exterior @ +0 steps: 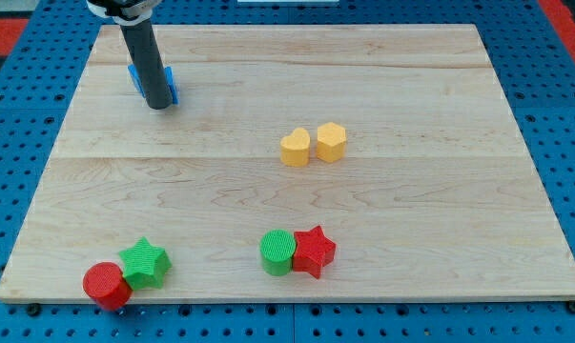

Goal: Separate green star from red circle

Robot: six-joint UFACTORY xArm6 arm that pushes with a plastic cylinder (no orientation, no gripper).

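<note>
My tip (159,105) is down on the board, grasping nothing, against a blue block (169,84); green star (144,263) touching red circle (107,286) far below it.

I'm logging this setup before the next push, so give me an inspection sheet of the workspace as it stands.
Surface: wooden board, flat, on a blue pegboard.
Job's things: green star touching red circle, near the view's bottom left.
Clutter: green circle against red star; yellow heart beside yellow hexagon; blue block, shape hidden behind the rod.
Grippers: none; my tip is at the blue block, far from the star.
Cables: nothing seen.
Surroundings: red edge at the view's top corners.
</note>
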